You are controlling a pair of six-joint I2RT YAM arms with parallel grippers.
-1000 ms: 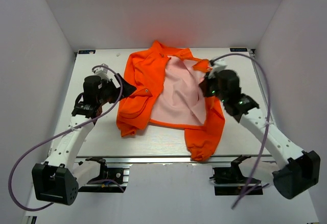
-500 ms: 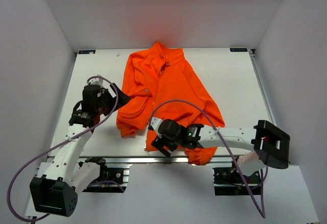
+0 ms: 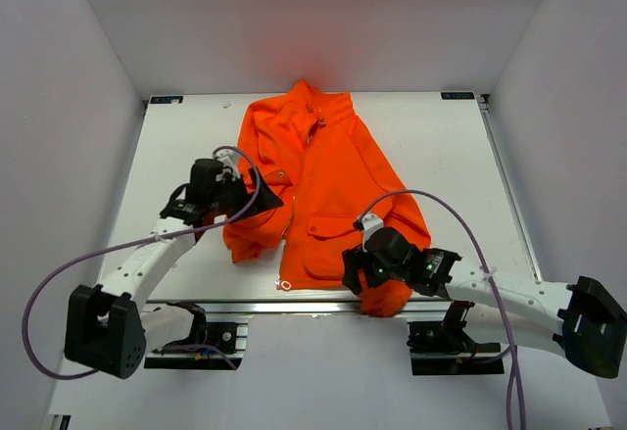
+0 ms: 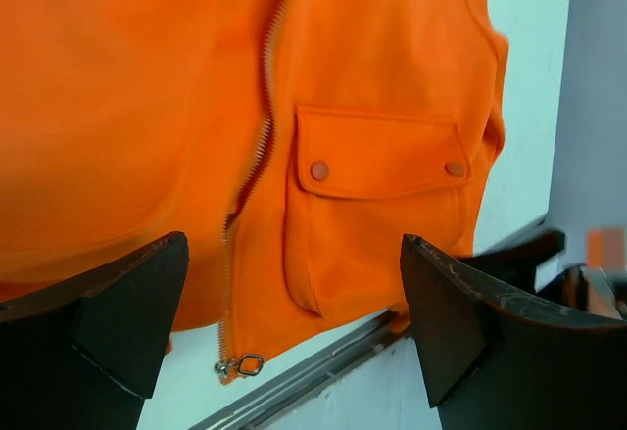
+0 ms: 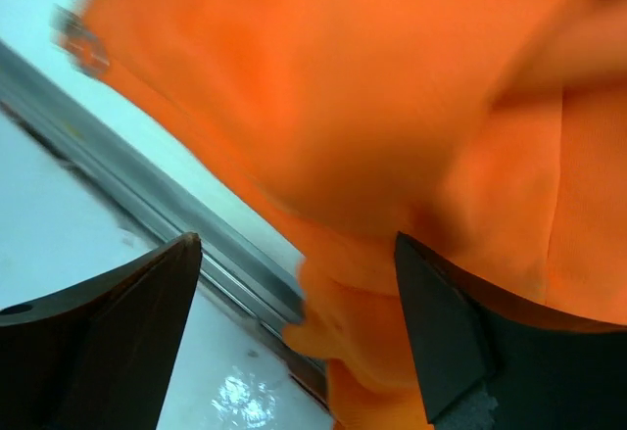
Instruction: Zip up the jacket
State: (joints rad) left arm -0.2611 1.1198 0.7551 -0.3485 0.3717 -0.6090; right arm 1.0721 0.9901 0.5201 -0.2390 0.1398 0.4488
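Note:
The orange jacket point(image 3: 323, 170) lies flat on the white table point(image 3: 451, 156), collar at the far side, its front panels laid together. Down its front runs the zipper point(image 4: 263, 136), the teeth apart along their length. The metal pull point(image 4: 240, 364) sits at the hem by the table's front edge, also in the top view as the pull point(image 3: 285, 284). A flap pocket point(image 4: 382, 156) with two snaps lies right of the zipper. My left gripper point(image 3: 266, 200) hovers open over the jacket's left half; the left gripper point(image 4: 294, 254) holds nothing. My right gripper point(image 3: 350, 273) stands open over the hem, and the right gripper point(image 5: 297, 254) is empty.
A metal rail point(image 3: 323, 305) runs along the table's front edge, just under the hem. The jacket's right sleeve end point(image 3: 387, 298) hangs over that edge. White walls close in the table on the left, right and far sides.
The right front panel has been folded across, covering the pink lining. My right gripper has let go, opened and come to the front hem. My left gripper has moved right over the jacket.

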